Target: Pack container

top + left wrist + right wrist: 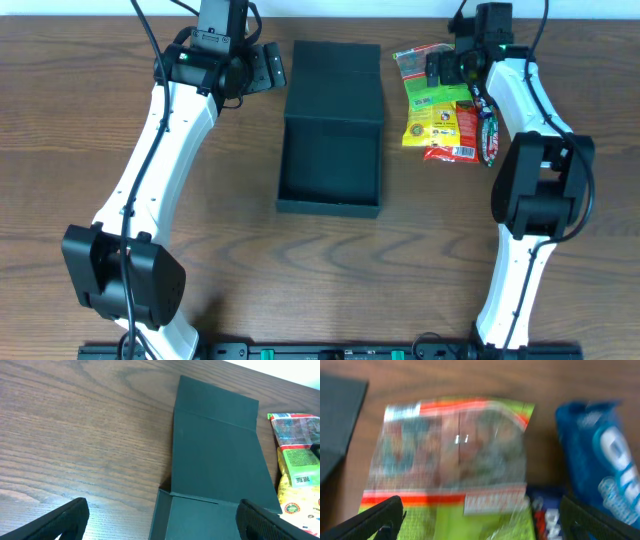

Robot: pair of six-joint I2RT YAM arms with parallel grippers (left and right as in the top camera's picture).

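Note:
The container (330,195) is a dark teal-black square box in the middle of the table, its flap lid (336,62) laid open toward the back. It looks empty inside. My left gripper (264,67) is open and empty, hovering just left of the lid. In the left wrist view the jaws (164,507) straddle the box's back left corner (165,515) from above. My right gripper (440,68) is open and empty over a pile of snack packets. In the blurred right wrist view the jaws (480,510) hang above a green and red packet (455,445).
The snack pile lies right of the box: a green packet (422,72), a yellow packet (432,120), a red packet (460,140) and a dark packet (488,130). A blue packet (600,460) shows in the right wrist view. Both arm bases stand at the front edge.

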